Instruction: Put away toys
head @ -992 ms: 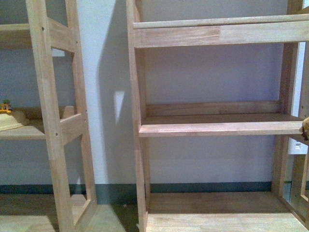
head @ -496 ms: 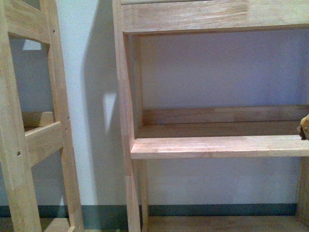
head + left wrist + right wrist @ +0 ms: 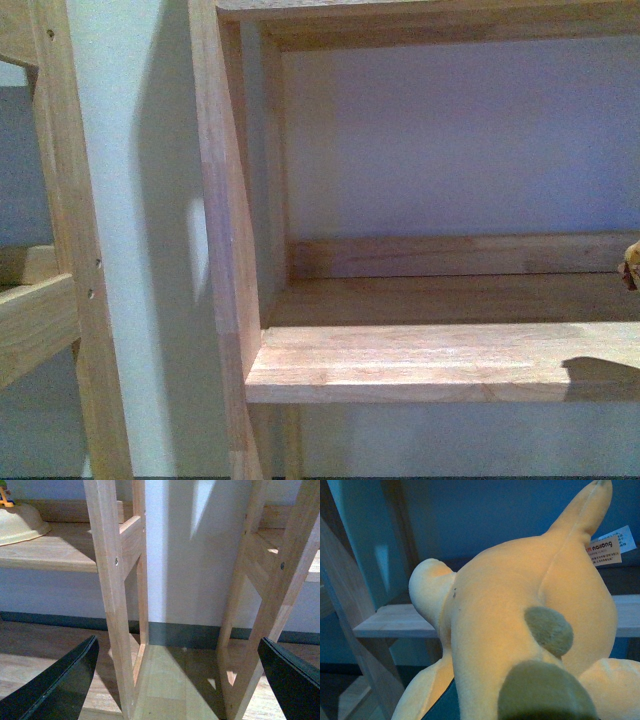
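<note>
The plush toy (image 3: 510,615) fills the right wrist view: orange-yellow, rounded, with grey-green spots, a pointed fin on top and a sewn label (image 3: 606,550). My right gripper is shut on it, its fingers hidden beneath the plush. In the front view only a small tip of the toy (image 3: 631,262) shows at the right edge, just above the wooden shelf board (image 3: 430,360), on which it casts a shadow. My left gripper (image 3: 180,680) is open, its black fingers (image 3: 65,685) spread wide above the wooden floor between two shelf posts, holding nothing.
The shelf unit's upright (image 3: 225,230) stands left of the board, with a second rack's post (image 3: 70,250) further left. In the left wrist view a beige bowl-like object (image 3: 20,522) sits on a middle shelf. A pale wall lies behind.
The front view has closed in on the right shelf unit: its board looks larger and lower in frame, and the left rack has slid leftward. The toy's tip stays at the right edge.
</note>
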Robot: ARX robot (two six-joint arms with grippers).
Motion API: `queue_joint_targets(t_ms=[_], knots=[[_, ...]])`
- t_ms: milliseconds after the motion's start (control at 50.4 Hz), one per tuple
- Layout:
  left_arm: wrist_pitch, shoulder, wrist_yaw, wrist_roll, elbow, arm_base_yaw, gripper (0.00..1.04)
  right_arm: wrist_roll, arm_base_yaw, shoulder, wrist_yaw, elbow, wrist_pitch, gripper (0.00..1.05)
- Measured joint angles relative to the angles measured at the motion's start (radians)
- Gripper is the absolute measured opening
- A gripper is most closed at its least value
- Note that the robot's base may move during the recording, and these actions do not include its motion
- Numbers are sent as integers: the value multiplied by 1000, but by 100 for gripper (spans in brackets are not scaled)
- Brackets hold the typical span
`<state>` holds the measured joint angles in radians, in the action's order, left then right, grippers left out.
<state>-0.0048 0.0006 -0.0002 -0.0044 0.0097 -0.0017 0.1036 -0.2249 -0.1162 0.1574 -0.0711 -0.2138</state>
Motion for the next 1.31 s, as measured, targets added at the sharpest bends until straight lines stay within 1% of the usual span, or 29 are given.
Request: queue_joint_targets(t_ms=[179,238,278,317,496,734,853,972,1151,1309], knots=[[0,0,0,0,0,0,99,-1,0,-1,2,-1,5,19],[0,0,0,0,0,0,99,-21,8,-27,7,-54,140,19],[0,0,0,0,0,0,99,-24,19,-54,6,-87,178,19],[0,0,0,0,0,0,99,-27,29,-90,7,-129,186,19],[0,0,0,0,0,0,99,-68,24,-169,3,-296,155,19],[0,0,0,0,0,0,99,-195,-61,-377,26,-625,90,19],[0,0,0,0,0,0,99,-248,-50,-506,-8,-788,19,19],[0,0,0,0,0,0,99,-283,-65,-607,1,-914,-8,19],[0,0,0,0,0,0,99,-338,-125,-761,26,-1095,-17,19],[0,0,0,0,0,0,99,-362,-137,-885,6,-1241,0,19]])
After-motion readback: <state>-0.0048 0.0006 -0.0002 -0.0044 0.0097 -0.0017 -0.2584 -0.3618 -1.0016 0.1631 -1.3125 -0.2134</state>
